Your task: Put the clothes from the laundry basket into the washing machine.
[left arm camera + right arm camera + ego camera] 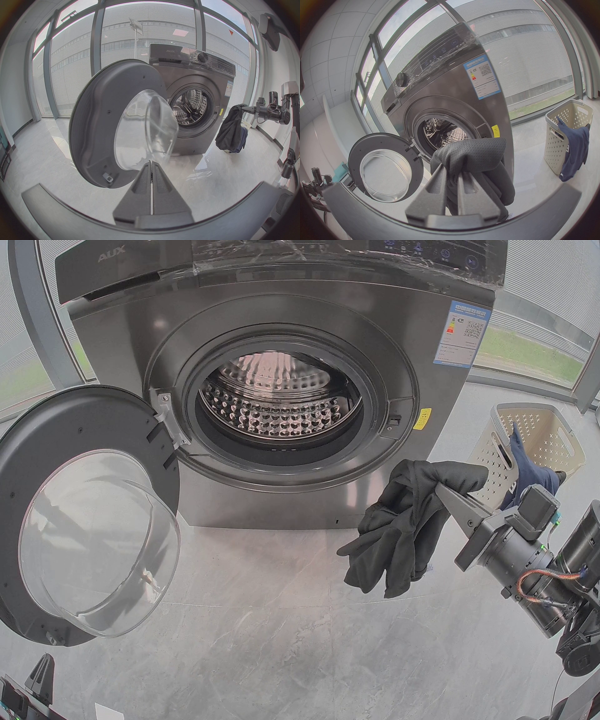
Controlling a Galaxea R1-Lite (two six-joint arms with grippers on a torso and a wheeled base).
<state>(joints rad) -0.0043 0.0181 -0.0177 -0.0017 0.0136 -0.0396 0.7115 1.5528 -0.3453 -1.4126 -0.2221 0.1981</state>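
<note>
My right gripper (pixel 445 491) is shut on a dark grey garment (pixel 400 524) that hangs in the air, right of and below the washing machine (pixel 281 365) drum opening (pixel 279 404). The same garment (pixel 475 156) drapes over my right fingers (pixel 437 184) in the right wrist view. The round door (pixel 81 515) stands swung open to the left. A beige laundry basket (pixel 494 459) stands to the right of the machine with a navy garment (pixel 528 468) hanging over its rim. My left gripper (pixel 152 168) is shut and empty, low beside the open door (pixel 112 125).
The floor (pixel 269 627) in front of the machine is bare grey tile. Glass walls (pixel 72 68) run behind and beside the machine. The open door juts out to the left of the drum opening.
</note>
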